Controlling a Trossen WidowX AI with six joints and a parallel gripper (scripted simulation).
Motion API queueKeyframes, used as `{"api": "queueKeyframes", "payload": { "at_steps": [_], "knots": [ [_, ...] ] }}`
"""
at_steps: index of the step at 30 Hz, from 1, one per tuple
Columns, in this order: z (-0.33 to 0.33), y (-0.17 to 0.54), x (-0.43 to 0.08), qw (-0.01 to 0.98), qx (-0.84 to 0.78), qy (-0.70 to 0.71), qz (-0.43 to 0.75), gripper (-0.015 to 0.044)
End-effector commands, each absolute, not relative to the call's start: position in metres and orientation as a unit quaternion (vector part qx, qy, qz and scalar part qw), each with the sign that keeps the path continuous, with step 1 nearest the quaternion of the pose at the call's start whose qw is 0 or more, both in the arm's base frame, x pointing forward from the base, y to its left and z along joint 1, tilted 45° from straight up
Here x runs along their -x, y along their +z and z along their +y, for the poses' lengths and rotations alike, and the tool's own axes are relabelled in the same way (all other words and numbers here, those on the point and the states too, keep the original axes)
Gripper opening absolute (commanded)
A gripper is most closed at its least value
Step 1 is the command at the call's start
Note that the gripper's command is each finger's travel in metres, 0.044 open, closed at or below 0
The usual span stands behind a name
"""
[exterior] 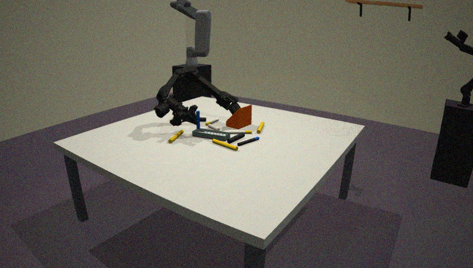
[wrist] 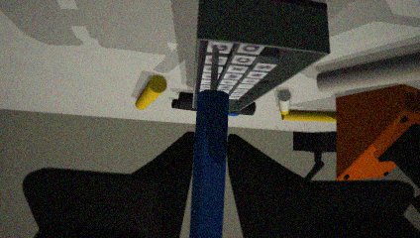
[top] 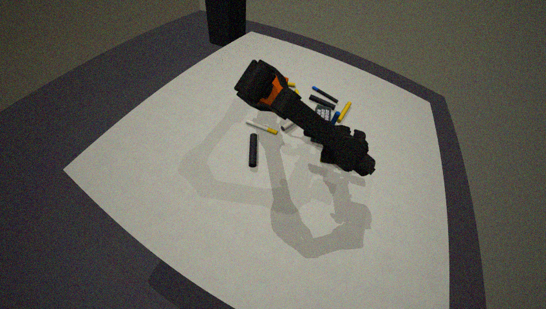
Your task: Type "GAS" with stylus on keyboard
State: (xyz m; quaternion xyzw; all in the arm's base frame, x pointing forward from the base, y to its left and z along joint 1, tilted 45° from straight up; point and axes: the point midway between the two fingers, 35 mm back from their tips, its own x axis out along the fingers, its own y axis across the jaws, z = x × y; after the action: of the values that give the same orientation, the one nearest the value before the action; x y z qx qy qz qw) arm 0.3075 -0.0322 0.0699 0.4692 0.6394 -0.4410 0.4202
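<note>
My gripper (exterior: 196, 119) (wrist: 210, 140) is shut on the blue stylus (top: 335, 117) (exterior: 198, 116) (wrist: 210, 164). The stylus stands about upright in the exterior view, above the left end of the dark keyboard (exterior: 198, 134) (wrist: 262, 22). In the wrist view its thin dark tip reaches over the key column nearest the keyboard's left edge and partly covers the key at the near end. I cannot tell whether the tip touches a key or any key is down. The arm hides part of the keyboard in the top view.
An orange wedge (exterior: 244, 116) (wrist: 364, 119) stands behind the keyboard. Yellow pens (exterior: 225, 144) (exterior: 175, 136) (exterior: 260, 127) and a black marker (exterior: 236, 138) lie around it, with a blue-ended dark pen (exterior: 248, 141). Another black marker (top: 253, 150) lies farther off. A grey-white cylinder (wrist: 371, 71) lies beside the keyboard.
</note>
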Motion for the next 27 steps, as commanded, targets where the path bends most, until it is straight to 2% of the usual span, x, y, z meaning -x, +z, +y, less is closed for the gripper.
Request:
{"api": "queueKeyframes", "payload": {
  "at_steps": [1,10,16,18,27],
  "knots": [
    [-0.022,0.081,-0.308,0.422,-0.469,-0.441,0.639,0.0081],
    [-0.009,0.092,-0.308,0.425,-0.465,-0.439,0.641,0.0084],
    [-0.009,0.092,-0.308,0.425,-0.465,-0.439,0.641,0.0044],
    [-0.007,0.09,-0.308,0.425,-0.465,-0.439,0.64,0.0],
    [0.026,0.06,-0.301,0.423,-0.468,-0.439,0.64,0.0]
  ]
}}
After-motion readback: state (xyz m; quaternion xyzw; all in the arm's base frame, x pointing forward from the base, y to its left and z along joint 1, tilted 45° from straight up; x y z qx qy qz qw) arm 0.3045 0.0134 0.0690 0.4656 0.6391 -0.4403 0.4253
